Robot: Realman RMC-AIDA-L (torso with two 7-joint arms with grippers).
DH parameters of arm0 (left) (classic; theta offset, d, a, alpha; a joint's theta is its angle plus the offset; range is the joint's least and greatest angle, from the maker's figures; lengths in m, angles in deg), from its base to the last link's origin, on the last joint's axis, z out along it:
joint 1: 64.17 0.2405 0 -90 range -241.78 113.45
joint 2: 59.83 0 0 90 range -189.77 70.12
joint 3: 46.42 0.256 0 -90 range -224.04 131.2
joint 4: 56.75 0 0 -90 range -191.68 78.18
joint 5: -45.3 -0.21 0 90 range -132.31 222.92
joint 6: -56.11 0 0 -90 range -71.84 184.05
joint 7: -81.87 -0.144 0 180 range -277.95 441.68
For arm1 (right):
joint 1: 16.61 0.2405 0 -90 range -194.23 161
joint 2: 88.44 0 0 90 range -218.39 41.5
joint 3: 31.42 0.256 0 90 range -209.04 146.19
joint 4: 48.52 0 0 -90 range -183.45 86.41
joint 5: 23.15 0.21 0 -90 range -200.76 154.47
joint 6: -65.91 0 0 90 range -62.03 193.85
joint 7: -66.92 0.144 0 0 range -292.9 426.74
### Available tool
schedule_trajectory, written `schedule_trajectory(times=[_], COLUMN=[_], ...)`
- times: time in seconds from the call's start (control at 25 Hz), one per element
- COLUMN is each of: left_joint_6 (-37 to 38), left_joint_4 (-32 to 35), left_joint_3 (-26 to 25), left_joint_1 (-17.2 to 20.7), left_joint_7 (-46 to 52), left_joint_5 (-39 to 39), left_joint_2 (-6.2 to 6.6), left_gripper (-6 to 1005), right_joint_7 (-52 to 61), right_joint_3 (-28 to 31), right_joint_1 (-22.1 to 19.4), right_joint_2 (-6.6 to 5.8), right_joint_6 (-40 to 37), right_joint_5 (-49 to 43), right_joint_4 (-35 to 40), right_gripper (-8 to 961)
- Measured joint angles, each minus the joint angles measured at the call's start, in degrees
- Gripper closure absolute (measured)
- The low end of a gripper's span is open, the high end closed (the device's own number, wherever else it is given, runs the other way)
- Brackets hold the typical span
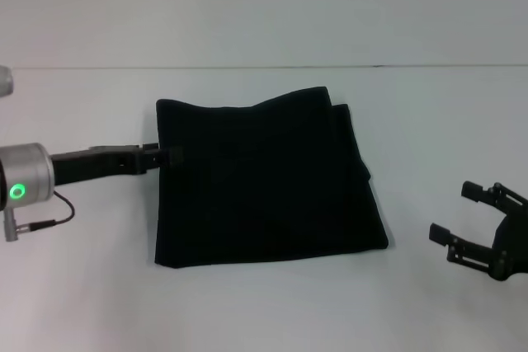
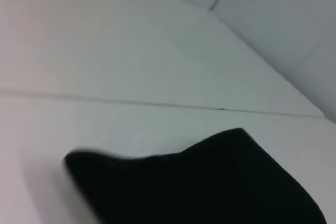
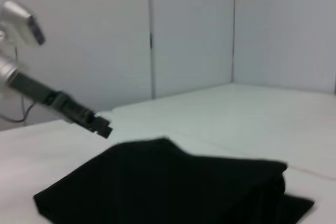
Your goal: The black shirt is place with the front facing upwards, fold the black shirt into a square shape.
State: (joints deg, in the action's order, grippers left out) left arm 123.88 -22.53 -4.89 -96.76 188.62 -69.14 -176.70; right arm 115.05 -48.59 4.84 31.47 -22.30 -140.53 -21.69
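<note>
From my station the black shirt [image 1: 264, 183] lies mid-surface as a folded, roughly square dark block, no lettering showing. It isn't quite clean: along the far-right side a lower layer pokes out past the upper one, and the far edge dips in a shallow wave.

My left claw [image 1: 171, 156] sits right at the shirt's left edge, a little above the cloth; I can't tell whether its fingers are apart, together or pinching fabric, and my left wrist view shows only the shirt corner and bare surface. My right claw [image 1: 474, 222] hangs off to the right, well apart from the shirt, fingers spread and holding nothing.

My worry is that left edge. If the claw has caught a layer, pulling the arm back could drag the top fold open or skew the whole stack, and the offset layers on the right would slide further out of line. A low sweep could also rumple the near-left corner [image 1: 162, 260].

The surface [image 1: 82, 286] is plain white and matte, with a thin seam [image 1: 247, 67] running across behind the shirt. Beyond it stand pale panelled walls [image 3: 194, 30], meeting in a corner.
</note>
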Motion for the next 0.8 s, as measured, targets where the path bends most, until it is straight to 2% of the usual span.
schedule_trajectory(times=[0.2, 0.24, 0.32, 0.4, 0.6, 0.8], left_joint_6=[8.0, 11.2, 13.1, 24.2, 29.0, 30.5], left_joint_4=[6.1, 6.4, 6.5, 6.0, 5.0, 4.9], left_joint_3=[-1.9, -2.8, -3.4, -5.9, -5.4, -5.8], left_joint_1=[4.8, 5.9, 6.4, 9.7, 14.1, 19.4], left_joint_7=[-19.6, -23.9, -26.6, -38.1, -40.4, -43.0], left_joint_5=[5.2, 7.0, 8.0, 11.1, 10.1, 8.0], left_joint_2=[-2.81, -3.20, -3.42, -4.25, -4.55, -5.13], left_gripper=[411, 387, 340, 281, 102, 78], right_joint_7=[-3.3, -3.7, -4.1, -4.2, -7.3, -9.3], right_joint_3=[0.8, 0.8, 0.8, 0.8, -0.5, -3.3], right_joint_1=[1.8, 2.3, 3.3, 4.1, 4.3, 2.7], right_joint_2=[0.01, 0.01, 0.01, 0.05, 0.05, 0.08], right_joint_6=[0.4, 0.6, 1.2, 1.8, 0.8, 0.0], right_joint_5=[2.2, 2.5, 2.8, 2.8, 2.0, 0.6], right_joint_4=[-2.2, -2.7, -3.7, -4.6, -6.9, -7.9], right_gripper=[39, 39, 39, 39, 39, 38])
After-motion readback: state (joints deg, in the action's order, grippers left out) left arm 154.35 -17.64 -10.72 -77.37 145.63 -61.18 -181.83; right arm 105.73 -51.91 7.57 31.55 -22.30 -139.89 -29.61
